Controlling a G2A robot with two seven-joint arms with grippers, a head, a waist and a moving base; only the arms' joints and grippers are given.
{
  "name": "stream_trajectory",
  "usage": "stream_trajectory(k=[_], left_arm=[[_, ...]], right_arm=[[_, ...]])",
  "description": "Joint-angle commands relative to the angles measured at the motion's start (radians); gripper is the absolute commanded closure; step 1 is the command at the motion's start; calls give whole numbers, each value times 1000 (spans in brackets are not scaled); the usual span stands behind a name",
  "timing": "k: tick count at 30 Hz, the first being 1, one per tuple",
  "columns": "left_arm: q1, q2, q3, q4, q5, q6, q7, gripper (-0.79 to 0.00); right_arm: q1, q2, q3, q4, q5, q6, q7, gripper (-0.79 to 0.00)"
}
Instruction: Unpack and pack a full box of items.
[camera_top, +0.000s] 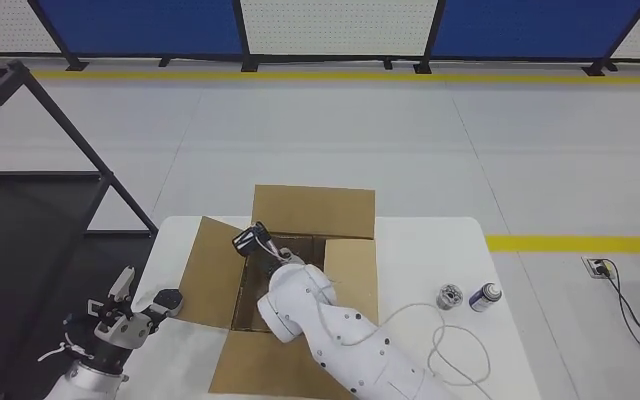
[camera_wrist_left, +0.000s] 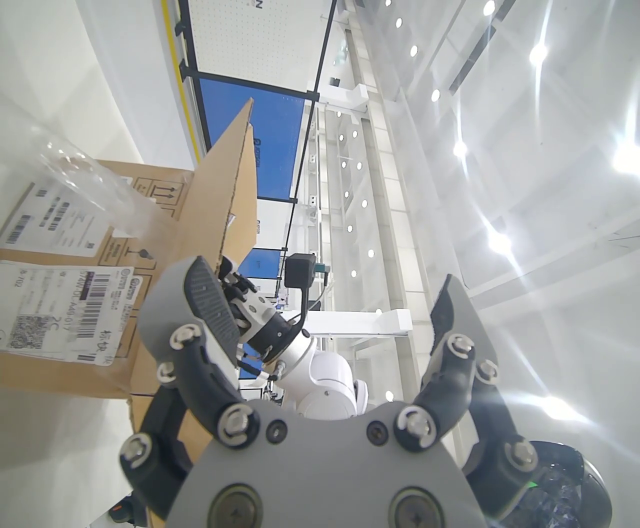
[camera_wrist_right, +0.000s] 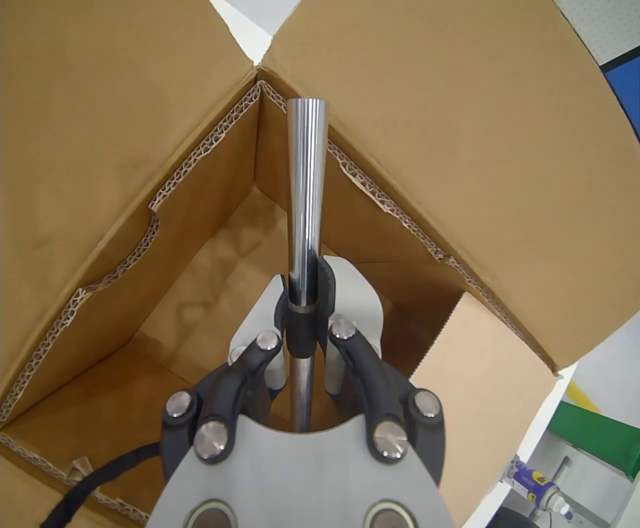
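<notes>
Right claw (camera_wrist_right: 305, 300) clamped on chrome rod (camera_wrist_right: 304, 200), at open cardboard box's (camera_top: 312, 210) 11 o'clock corner, left claw (camera_wrist_left: 330, 295) spread wide, empty, off box's 8 o'clock.

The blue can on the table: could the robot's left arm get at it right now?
Probably not. The left gripper hangs open at the table's opposite side from the blue can, and the open box and the right arm, holding a metal tube, lie between.

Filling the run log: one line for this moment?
right gripper: shut on metal tube, at open box corner | left gripper: open, beside box
</notes>
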Motion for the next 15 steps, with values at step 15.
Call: stream_trajectory(k=[15], left_arm=[[0, 0, 0, 0, 0, 0, 0, -785]], right_arm=[[96, -81, -9, 258, 107, -69, 89, 0]])
